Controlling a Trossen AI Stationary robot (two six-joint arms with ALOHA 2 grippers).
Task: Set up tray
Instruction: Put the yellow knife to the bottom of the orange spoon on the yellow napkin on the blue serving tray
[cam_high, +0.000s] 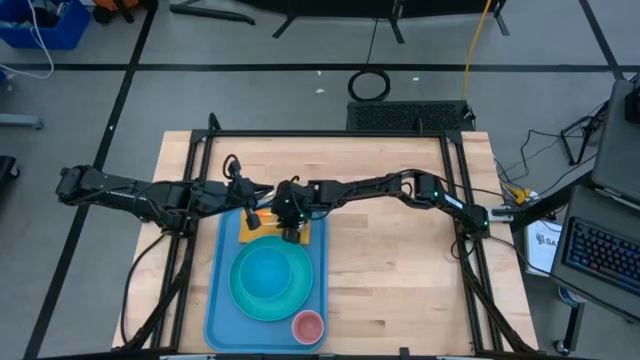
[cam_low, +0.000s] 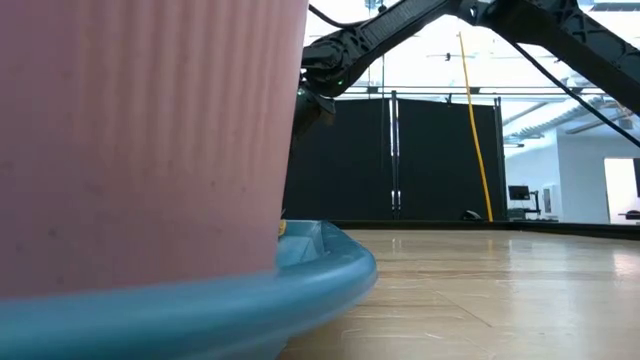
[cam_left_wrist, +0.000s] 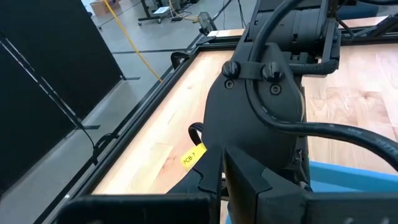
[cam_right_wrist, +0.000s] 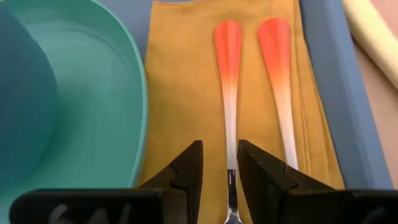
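The light-blue tray (cam_high: 222, 300) lies near the table's front edge. On it stand a turquoise plate (cam_high: 290, 295) with a blue bowl (cam_high: 265, 272) in it and a pink cup (cam_high: 307, 325). A mustard napkin (cam_right_wrist: 180, 93) lies at the tray's far end, with two orange-handled utensils (cam_right_wrist: 229, 56) (cam_right_wrist: 275, 56) side by side on it. My right gripper (cam_right_wrist: 221, 152) hangs open low over the napkin, one finger on each side of the first utensil's thin neck. My left gripper (cam_high: 251, 212) is shut beside it, over the tray's far left corner.
Black rails (cam_high: 330, 133) frame the wooden table (cam_high: 400, 260). The two arms meet over the tray's far end, the right wrist close in front of my left gripper. Bare wood lies to the right of the tray. In the low view the pink cup (cam_low: 140, 140) blocks the left half.
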